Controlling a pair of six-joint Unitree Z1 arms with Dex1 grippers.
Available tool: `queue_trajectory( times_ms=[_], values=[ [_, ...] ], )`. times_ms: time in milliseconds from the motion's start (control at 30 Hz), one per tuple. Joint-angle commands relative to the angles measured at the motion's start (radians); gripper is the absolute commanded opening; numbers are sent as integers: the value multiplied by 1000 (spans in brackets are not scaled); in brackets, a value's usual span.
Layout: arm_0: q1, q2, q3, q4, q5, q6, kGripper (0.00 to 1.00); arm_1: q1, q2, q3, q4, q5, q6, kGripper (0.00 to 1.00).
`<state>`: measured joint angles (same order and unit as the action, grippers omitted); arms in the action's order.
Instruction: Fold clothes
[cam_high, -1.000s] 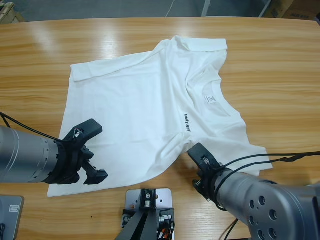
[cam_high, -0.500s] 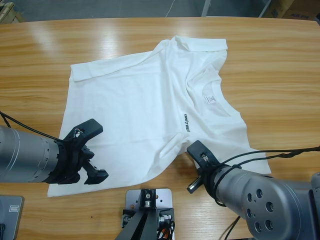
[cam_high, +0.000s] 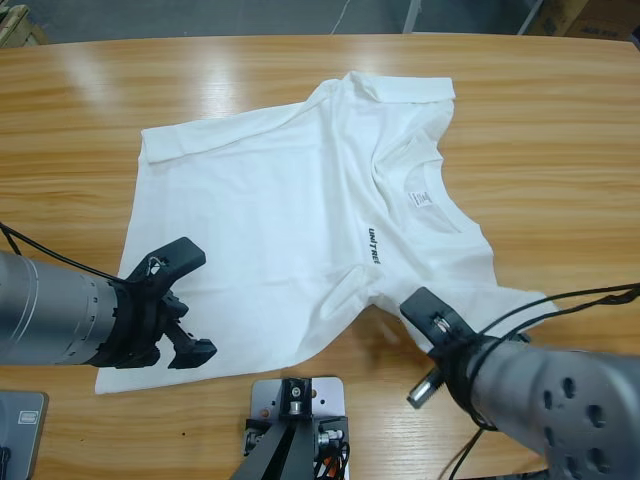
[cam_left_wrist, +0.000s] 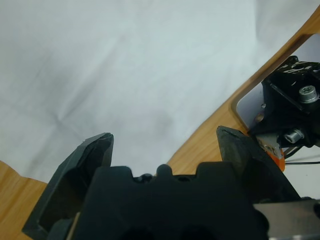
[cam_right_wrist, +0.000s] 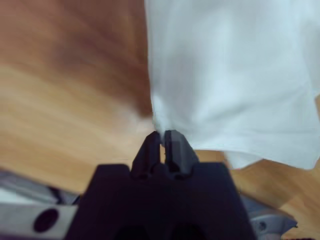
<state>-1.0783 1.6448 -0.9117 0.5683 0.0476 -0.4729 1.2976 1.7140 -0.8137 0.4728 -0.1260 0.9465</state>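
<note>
High view: white T-shirt (cam_high: 300, 220) spread rumpled across middle of wooden table (cam_high: 80, 110), neckline and neck label (cam_high: 421, 197) toward right, dark lettering (cam_high: 372, 245) near centre. Left gripper (cam_high: 180, 305) at lower left over shirt's bottom corner, jaws spread wide, gripping nothing. Right gripper (cam_high: 425, 305) at lower right beside sleeve edge. Right wrist view: jaws pressed together at sleeve's edge (cam_right_wrist: 160, 120); whether fabric is pinched between them, cannot tell.
</note>
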Motion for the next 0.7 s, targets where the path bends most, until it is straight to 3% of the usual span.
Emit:
queue_trajectory(
  times_ms=[33, 300, 533, 567, 600, 633, 667, 700],
  values=[
    [-9, -31, 42, 1, 9, -6, 803, 7, -45, -36, 25, 231, 8, 0],
    [-9, -1, 43, 53, 8, -42, 798, 35, -10, -49, 15, 377, 32, 0],
    [-9, 44, 51, 64, -12, -59, 803, 45, -1, -43, 39, 402, 75, 0],
    [-9, 60, 49, 64, -14, -59, 803, 45, -13, -45, 38, 389, 75, 247],
    [-9, 77, 47, 63, -14, -59, 803, 45, -29, -47, 41, 374, 71, 690],
    [-9, 93, 46, 62, -14, -60, 802, 45, -53, -47, 47, 355, 68, 876],
    [-9, 101, 45, 62, -10, -65, 798, 45, -88, -53, 58, 335, 63, 982],
    [-9, 102, 43, 61, 1, -79, 798, 45, -123, -79, 105, 311, 46, 1000]
  ],
)
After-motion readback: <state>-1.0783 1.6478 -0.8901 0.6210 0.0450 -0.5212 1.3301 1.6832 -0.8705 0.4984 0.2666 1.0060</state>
